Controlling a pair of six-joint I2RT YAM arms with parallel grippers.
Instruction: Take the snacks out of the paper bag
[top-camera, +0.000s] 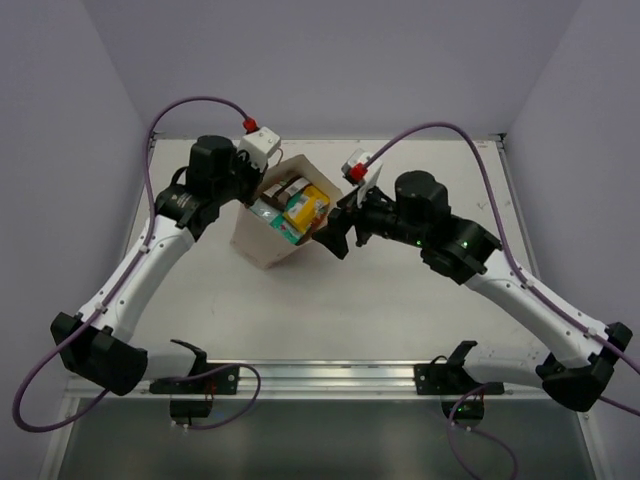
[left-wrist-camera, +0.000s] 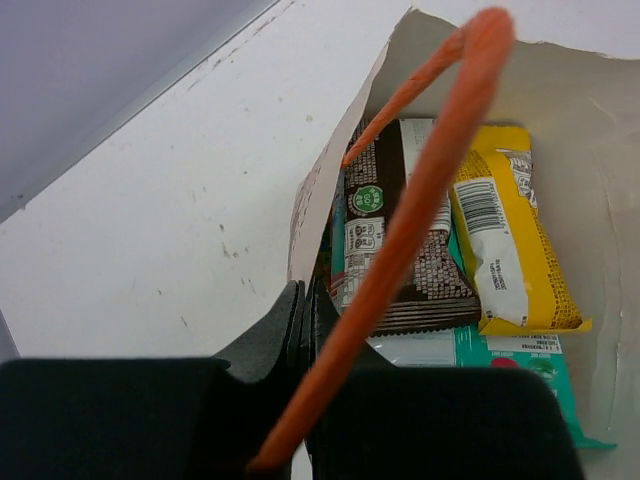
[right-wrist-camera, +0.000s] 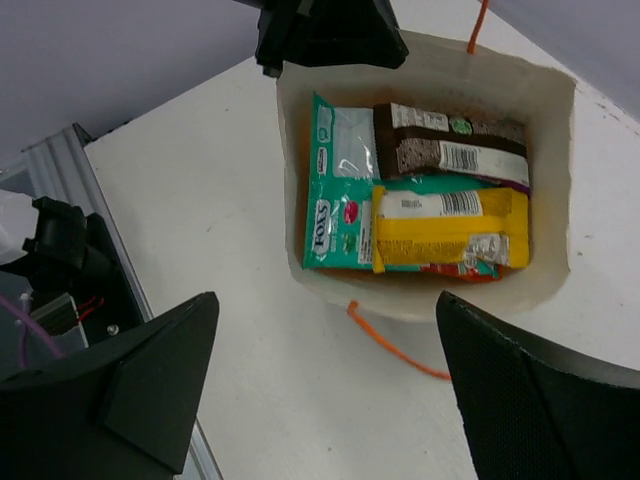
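Note:
The cream paper bag (top-camera: 262, 240) lies tipped with its mouth open to the right. My left gripper (top-camera: 258, 183) is shut on the bag's near rim (left-wrist-camera: 305, 300), and an orange string handle (left-wrist-camera: 420, 210) crosses in front of its fingers. Inside lie the snacks (top-camera: 300, 205): a dark brown bar (left-wrist-camera: 370, 245), a yellow packet (left-wrist-camera: 510, 250) and a teal packet (left-wrist-camera: 500, 350). In the right wrist view the teal packet (right-wrist-camera: 340, 200), brown bar (right-wrist-camera: 450, 150) and yellow packet (right-wrist-camera: 440, 225) fill the bag (right-wrist-camera: 555, 150). My right gripper (right-wrist-camera: 330, 370) hangs open just outside the mouth, holding nothing.
A second orange handle (right-wrist-camera: 395, 345) sticks out from the bag's rim above the white table. Purple walls close in the back and sides. A metal rail (top-camera: 330, 378) runs along the near edge.

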